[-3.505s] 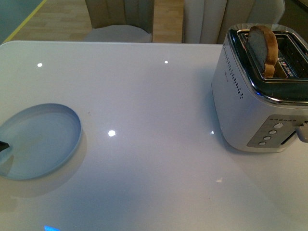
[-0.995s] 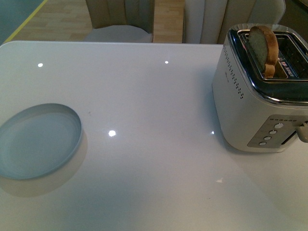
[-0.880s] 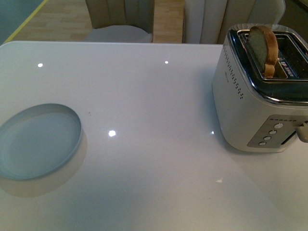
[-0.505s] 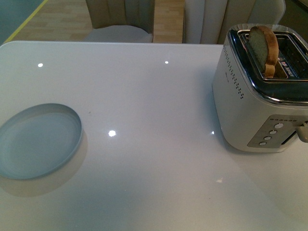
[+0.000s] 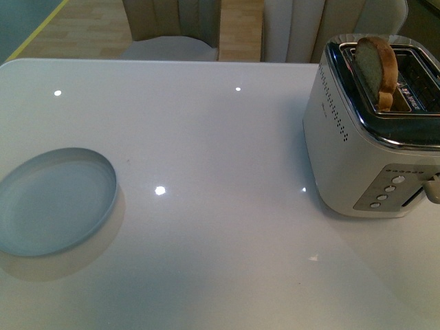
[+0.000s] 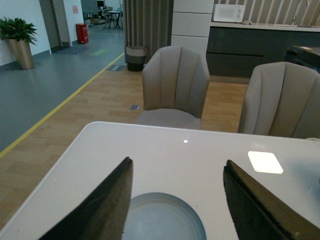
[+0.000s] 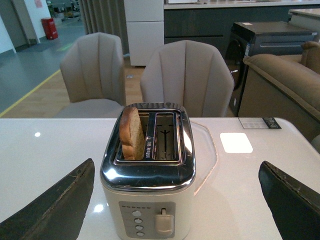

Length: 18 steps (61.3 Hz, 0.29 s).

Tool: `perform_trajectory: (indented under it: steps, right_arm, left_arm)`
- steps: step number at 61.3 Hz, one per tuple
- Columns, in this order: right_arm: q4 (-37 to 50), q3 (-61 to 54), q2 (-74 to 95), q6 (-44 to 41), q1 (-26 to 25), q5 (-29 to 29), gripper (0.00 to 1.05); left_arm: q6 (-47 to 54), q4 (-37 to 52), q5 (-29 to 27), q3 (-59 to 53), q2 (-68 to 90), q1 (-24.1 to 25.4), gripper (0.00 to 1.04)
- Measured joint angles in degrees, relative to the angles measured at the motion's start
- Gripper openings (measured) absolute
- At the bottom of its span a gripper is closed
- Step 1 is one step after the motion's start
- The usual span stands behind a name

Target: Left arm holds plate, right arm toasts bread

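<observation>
On the white table (image 5: pixel 220 137) the plate (image 5: pixel 55 201) lies bare at the left, well apart from the toaster (image 5: pixel 375 130) where the bread (image 5: pixel 377 69) stands upright in one slot, while the left gripper (image 6: pixel 175 200) and right gripper (image 7: pixel 175 200) both hang wide open, holding nothing, with chairs (image 6: pixel 176 85) behind the table.

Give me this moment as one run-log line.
bread: upright in toaster slot | plate: empty on table | left gripper: open above plate | right gripper: open, facing toaster
</observation>
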Motion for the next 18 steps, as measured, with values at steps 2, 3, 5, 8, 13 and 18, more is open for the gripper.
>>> perform_trajectory:
  steps: [2,3,5,8,13,18]
  right_arm:
    - [0.0,0.0,0.0,0.0,0.0,0.0,0.96]
    - [0.0,0.0,0.0,0.0,0.0,0.0,0.96]
    - [0.0,0.0,0.0,0.0,0.0,0.0,0.96]
    - [0.0,0.0,0.0,0.0,0.0,0.0,0.96]
    - [0.0,0.0,0.0,0.0,0.0,0.0,0.96]
    - [0.0,0.0,0.0,0.0,0.0,0.0,0.96]
  left_arm:
    - [0.0,0.0,0.0,0.0,0.0,0.0,0.86]
    - [0.0,0.0,0.0,0.0,0.0,0.0,0.89]
    - [0.0,0.0,0.0,0.0,0.0,0.0,0.96]
    - [0.1,0.0,0.0,0.0,0.0,0.0,0.97]
    - [0.1,0.0,0.0,0.0,0.0,0.0,0.98]
    - [0.1,0.0,0.0,0.0,0.0,0.0,0.98]
